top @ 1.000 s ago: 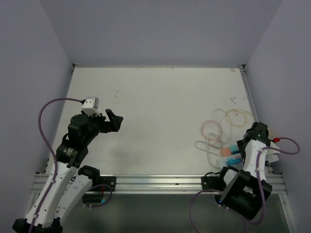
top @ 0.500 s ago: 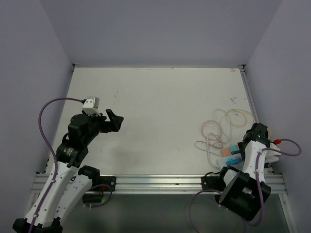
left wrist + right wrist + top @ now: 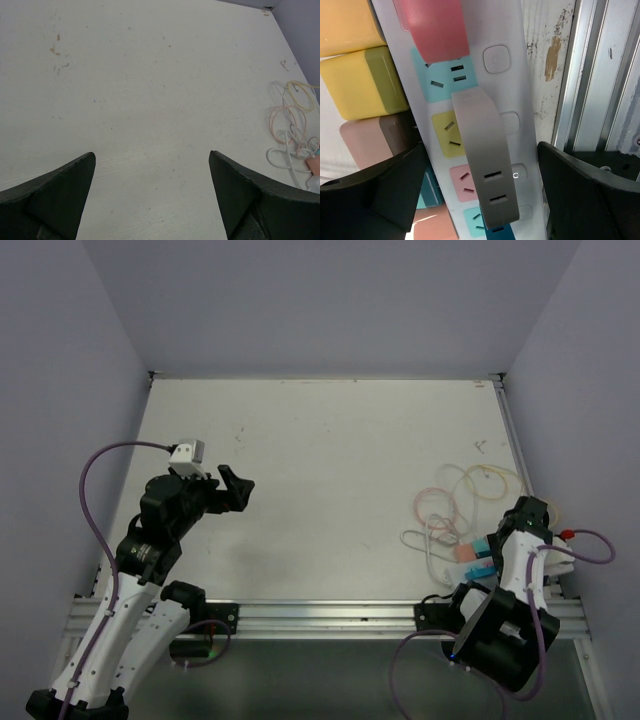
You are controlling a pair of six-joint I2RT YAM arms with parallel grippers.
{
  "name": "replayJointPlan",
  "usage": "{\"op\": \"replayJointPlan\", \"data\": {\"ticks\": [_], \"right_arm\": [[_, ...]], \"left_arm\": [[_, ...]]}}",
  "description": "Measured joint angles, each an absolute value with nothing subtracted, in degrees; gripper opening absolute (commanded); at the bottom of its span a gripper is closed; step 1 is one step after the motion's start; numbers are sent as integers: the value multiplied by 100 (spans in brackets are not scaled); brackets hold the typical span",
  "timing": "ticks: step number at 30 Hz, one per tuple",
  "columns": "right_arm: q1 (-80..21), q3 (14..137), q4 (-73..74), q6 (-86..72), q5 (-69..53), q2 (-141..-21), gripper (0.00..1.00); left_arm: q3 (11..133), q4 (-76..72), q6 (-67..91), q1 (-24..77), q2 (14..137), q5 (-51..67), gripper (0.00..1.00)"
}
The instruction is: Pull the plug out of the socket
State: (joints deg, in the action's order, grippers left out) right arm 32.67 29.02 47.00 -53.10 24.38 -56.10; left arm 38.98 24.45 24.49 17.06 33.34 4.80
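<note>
The socket is a long white strip with cyan, yellow and pink outlet faces, lying at the table's near right edge. A tall grey plug stands up from it, with a pink-red plug above it and a teal one below. My right gripper is open, one finger on each side of the grey plug, touching nothing. My left gripper is open over bare table, far to the left.
Yellow, orange and brownish-pink blocks sit along the strip's left side. Thin white, pink and yellow cords coil behind it. A metal rail runs close on the right, by the purple wall.
My right gripper has shifted slightly, settling closer over the socket. The left arm has not moved.
</note>
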Motion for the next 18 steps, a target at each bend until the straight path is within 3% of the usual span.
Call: {"op": "replayJointPlan", "data": {"ticks": [7,18], "right_arm": [[3273,2902,4628,-5103,2377,-5596,65],[3170,2943,3907,-3968,1647,-5909,47]], "left_arm": [[3898,2445,2449,1706,3336,480,100],[3898,2445,2451,1706,3371,478,100]]}}
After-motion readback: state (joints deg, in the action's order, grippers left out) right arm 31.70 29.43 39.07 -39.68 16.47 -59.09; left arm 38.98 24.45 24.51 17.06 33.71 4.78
